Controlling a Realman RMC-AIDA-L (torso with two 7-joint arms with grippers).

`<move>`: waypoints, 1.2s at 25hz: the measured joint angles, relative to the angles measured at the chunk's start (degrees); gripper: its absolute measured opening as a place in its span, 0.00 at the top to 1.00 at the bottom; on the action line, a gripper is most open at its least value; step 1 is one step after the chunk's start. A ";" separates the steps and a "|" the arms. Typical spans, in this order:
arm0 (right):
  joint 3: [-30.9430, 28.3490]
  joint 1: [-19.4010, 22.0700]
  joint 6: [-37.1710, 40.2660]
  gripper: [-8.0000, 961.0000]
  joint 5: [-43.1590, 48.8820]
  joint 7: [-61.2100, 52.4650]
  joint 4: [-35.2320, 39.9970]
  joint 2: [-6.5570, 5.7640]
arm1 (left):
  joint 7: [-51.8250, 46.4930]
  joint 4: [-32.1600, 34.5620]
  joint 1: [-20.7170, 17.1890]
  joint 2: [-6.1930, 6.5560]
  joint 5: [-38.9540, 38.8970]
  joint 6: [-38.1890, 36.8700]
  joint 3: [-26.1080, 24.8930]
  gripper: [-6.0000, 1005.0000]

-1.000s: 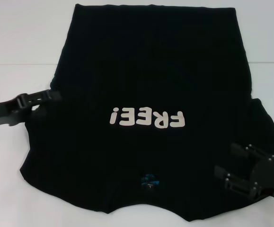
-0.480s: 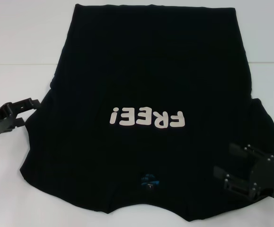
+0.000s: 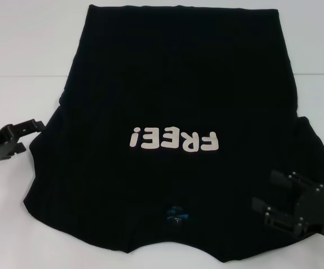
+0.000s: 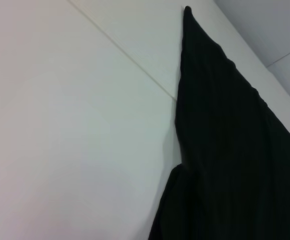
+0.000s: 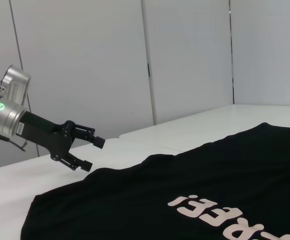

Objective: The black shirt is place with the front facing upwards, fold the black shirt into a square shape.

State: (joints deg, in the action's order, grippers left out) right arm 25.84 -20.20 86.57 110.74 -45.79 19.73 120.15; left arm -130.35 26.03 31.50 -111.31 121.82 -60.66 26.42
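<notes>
Hovering open left gripper (image 3: 32, 134) beside black shirt (image 3: 173, 84)

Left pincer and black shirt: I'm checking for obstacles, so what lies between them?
Only bare white table. In the head view the left pincer, open, sits just off the black shirt's left edge; the right pincer is over the shirt.

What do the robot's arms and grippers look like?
Both are black. The left gripper has two thin black fingers on a black mount, then a shiny silver wrist with a small green light. The right gripper is chunky and black with tiny screws and a white label.
</notes>
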 joint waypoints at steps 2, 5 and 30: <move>0.00 -0.03 0.00 0.16 0.00 0.00 -0.02 0.00 | 0.20 -0.68 0.11 -0.06 0.00 0.64 -0.01 0.10; 0.00 -0.08 0.00 0.16 0.00 0.00 -0.05 0.00 | 0.38 -1.10 0.18 -0.49 0.00 1.34 -0.03 0.10; 0.00 -0.28 0.00 0.17 0.00 0.00 -0.48 -0.09 | 0.41 -1.07 0.64 -1.60 0.00 3.50 -0.05 0.11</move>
State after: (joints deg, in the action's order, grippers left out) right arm 25.84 -20.49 86.57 110.74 -45.79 19.25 120.05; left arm -129.94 24.96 32.14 -112.91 121.82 -57.16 26.37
